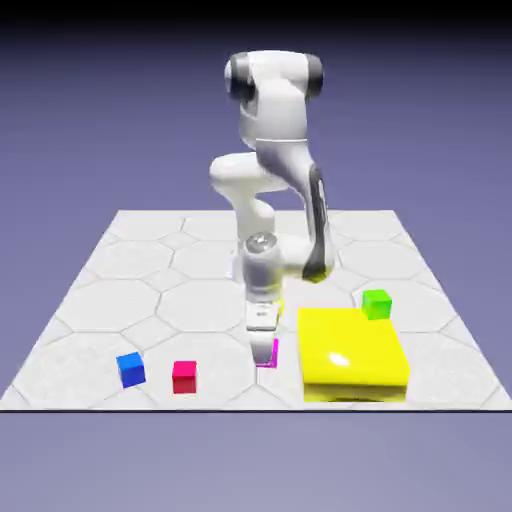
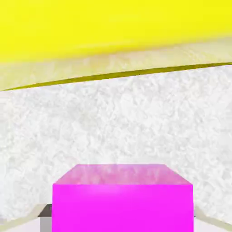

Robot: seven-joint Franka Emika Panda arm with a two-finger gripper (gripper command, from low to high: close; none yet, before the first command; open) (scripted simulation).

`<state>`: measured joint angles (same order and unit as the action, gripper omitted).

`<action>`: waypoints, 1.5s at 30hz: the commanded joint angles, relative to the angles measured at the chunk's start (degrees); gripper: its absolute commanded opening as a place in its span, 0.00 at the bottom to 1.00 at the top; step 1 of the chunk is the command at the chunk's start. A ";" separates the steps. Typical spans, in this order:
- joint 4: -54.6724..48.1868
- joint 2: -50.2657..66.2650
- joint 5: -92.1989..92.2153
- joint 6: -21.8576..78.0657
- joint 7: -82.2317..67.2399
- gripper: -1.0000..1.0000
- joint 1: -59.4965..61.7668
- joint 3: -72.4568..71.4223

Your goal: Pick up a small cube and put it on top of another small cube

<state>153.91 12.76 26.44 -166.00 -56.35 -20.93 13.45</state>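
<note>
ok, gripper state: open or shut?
Shut on the magenta cube: in the hand view the gripper's grey fingertips press against its left and right sides, with no gap showing.

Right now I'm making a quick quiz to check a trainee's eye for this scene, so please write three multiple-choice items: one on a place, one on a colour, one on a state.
1. In the exterior view, where is the blue cube?
A. To the left of the red cube
B. On top of the yellow block
C. To the right of the green cube

2. What colour is the cube at the fingers?
A. Green
B. Magenta
C. Blue

3. How do the fingers stand?
A. Wide apart with nothing between
B. Closed on the red cube
C. Closed on the magenta cube

Key:
1 A: the blue cube sits left of the red cube on the table.
2 B: the hand view shows a magenta cube between the fingers.
3 C: the fingers flank the magenta cube on both sides, right against it.
</note>
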 commanded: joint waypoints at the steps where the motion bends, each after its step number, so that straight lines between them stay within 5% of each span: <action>1: 0.58 -1.89 -2.50 1.20 1.96 0.00 -1.35 1.92; 45: -10.96 -1.98 -13.55 13.30 106.75 0.00 -5.01 23.52</action>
<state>142.95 10.78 12.92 -152.70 50.38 -25.93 36.95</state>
